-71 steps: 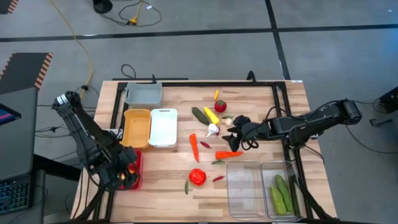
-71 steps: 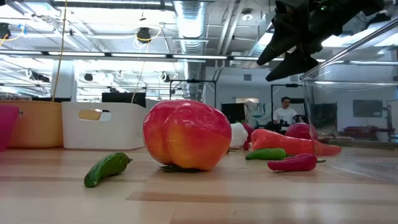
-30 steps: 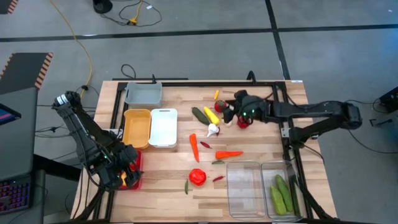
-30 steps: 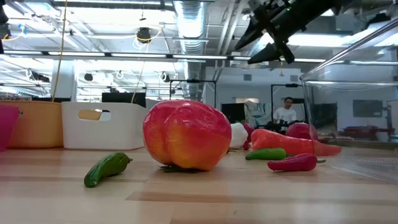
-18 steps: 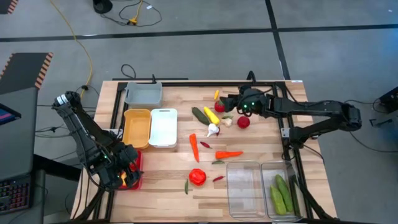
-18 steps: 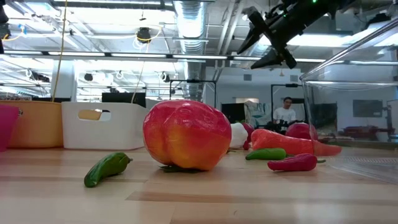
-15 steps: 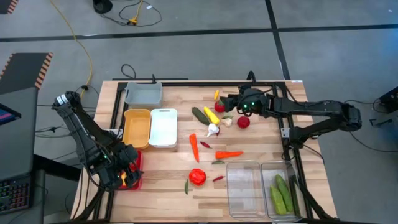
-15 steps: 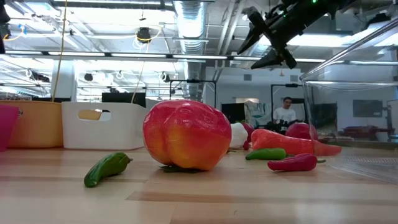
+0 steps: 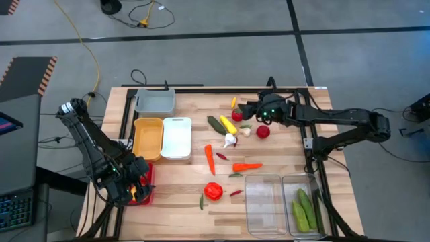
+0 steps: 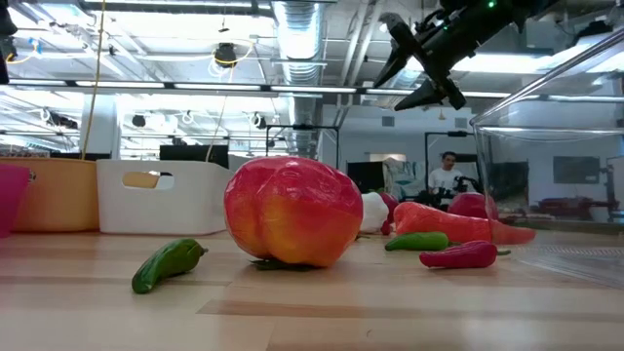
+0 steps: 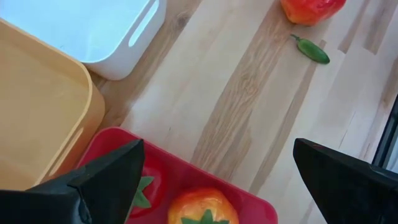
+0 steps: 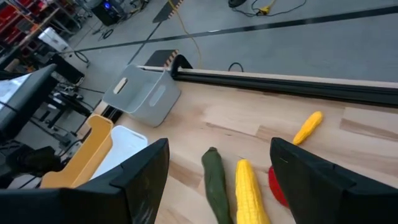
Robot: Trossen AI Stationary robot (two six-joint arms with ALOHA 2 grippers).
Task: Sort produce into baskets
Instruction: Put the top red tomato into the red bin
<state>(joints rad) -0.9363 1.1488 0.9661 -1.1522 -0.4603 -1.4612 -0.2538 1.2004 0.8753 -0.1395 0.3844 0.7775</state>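
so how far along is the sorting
Done: two cucumbers lie in a clear bin, and tomatoes sit in the red bin.
In hand: nothing; the open right gripper hovers near the corn, and the left gripper waits open above the red bin.
Left: carrots, a pepper and chilies on the table.

One camera hangs overhead, staring straight down at the worktop (image 9: 269,161); another sits level on it, close behind a red pepper (image 10: 292,212) both show.
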